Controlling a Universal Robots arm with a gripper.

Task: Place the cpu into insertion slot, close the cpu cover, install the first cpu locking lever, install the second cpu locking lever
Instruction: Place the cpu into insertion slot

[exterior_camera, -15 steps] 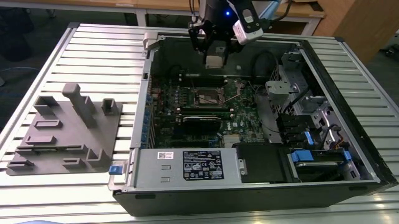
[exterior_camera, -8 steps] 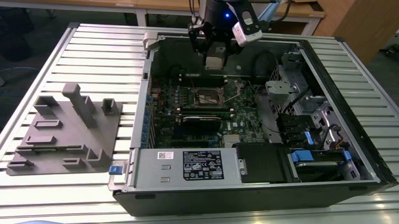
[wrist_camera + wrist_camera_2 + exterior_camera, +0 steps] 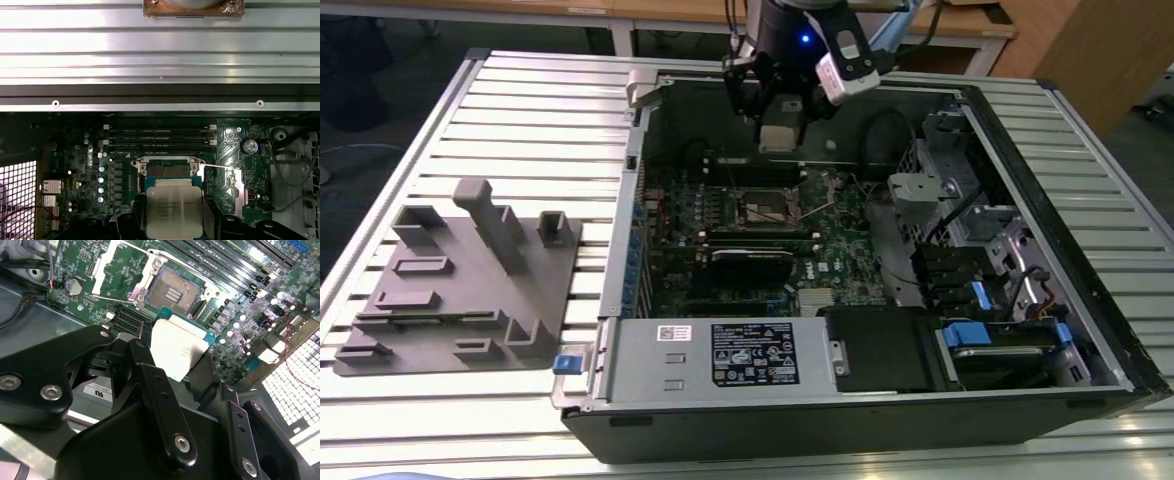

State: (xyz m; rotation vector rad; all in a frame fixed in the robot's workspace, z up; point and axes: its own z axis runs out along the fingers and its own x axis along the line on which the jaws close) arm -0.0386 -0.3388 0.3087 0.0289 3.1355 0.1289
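Note:
My gripper (image 3: 778, 128) hangs over the far part of the open computer case, shut on the cpu (image 3: 174, 207), a flat square chip with a silvery-tan top. Dark fingers (image 3: 134, 222) press on two opposite edges of the chip. In the second wrist view the cpu (image 3: 176, 346) is held tilted above the green board. The insertion slot (image 3: 169, 170) lies just beyond the chip, with its dark centre bare; it also shows as the insertion slot (image 3: 172, 290) (image 3: 767, 205). The cpu cover (image 3: 235, 190) stands raised beside the socket. A thin locking lever (image 3: 220, 166) sticks out sideways, unlatched.
Long memory slots (image 3: 160, 137) run beside the socket. The case's far wall (image 3: 160, 95) is close behind the gripper. A drive cage with cables (image 3: 974, 240) fills the exterior view's right, and a labelled power supply (image 3: 720, 355) the near side. A grey parts fixture (image 3: 467, 280) sits outside the case.

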